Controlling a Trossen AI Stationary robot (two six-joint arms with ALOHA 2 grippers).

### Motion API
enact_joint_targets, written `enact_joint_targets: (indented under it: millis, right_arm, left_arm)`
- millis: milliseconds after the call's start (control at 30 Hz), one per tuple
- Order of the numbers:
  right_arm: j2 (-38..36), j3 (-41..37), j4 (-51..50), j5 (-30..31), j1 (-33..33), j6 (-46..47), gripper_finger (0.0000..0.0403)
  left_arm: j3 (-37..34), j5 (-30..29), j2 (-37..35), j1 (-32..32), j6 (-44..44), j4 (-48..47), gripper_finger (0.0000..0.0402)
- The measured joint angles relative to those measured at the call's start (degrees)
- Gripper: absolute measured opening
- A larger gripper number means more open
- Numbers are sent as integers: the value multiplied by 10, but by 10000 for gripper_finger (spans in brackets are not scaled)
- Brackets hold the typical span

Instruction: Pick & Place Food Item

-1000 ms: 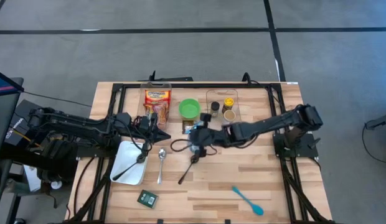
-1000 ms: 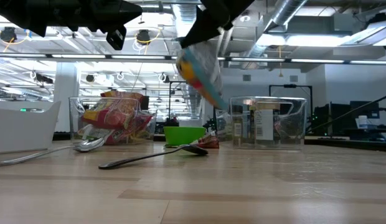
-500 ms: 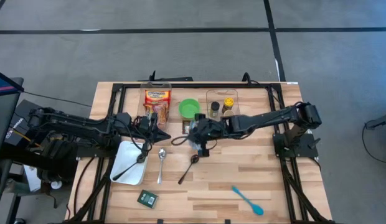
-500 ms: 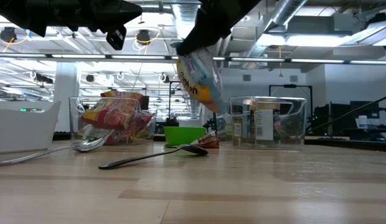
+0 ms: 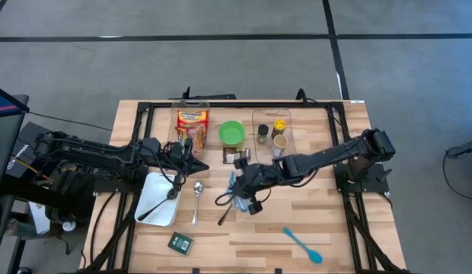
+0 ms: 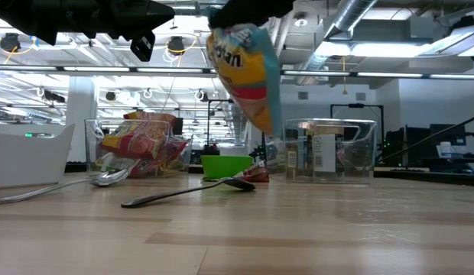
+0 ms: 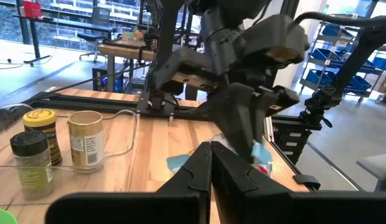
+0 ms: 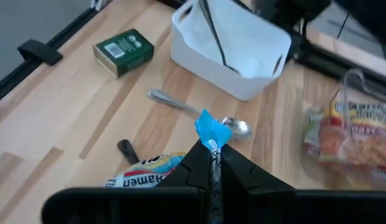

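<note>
A yellow and blue snack packet (image 6: 245,72) hangs high over the table's middle, with my right gripper (image 8: 211,155) shut on it. In the high view the right gripper (image 5: 246,199) reaches in from the right, above a black spoon (image 5: 227,211). My left gripper (image 5: 199,164) stays shut and level over the left half, beside the white bin (image 5: 148,199); nothing is between its fingers (image 7: 199,168). My right gripper pinches the packet's blue sealed edge (image 8: 208,130) between its two fingers, and the edge sticks out past the fingertips. The fingers slant down from the table's right. The packet's printed body (image 8: 143,177) hangs below them, tilted, clear of the table.
The white bin holds a black utensil. A silver spoon (image 5: 196,196) lies beside it. At the back stand a clear box of noodle packets (image 5: 192,124), a green bowl (image 5: 231,133) and a clear box of jars (image 5: 272,129). A green box (image 5: 180,243) and a blue spoon (image 5: 303,245) lie near the front.
My right gripper has swung with the packet first a little toward the far edge, then toward the near edge, turning at the wrist. The packet stays lifted clear and has swung with it, now closer to the low camera.
</note>
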Motion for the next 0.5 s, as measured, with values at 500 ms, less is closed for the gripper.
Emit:
enact_joint_targets:
  millis: [500]
  right_arm:
    - [0, 0, 10, 0, 8, -68, 11]
  left_arm:
    - [0, 0, 0, 0, 0, 18, 1]
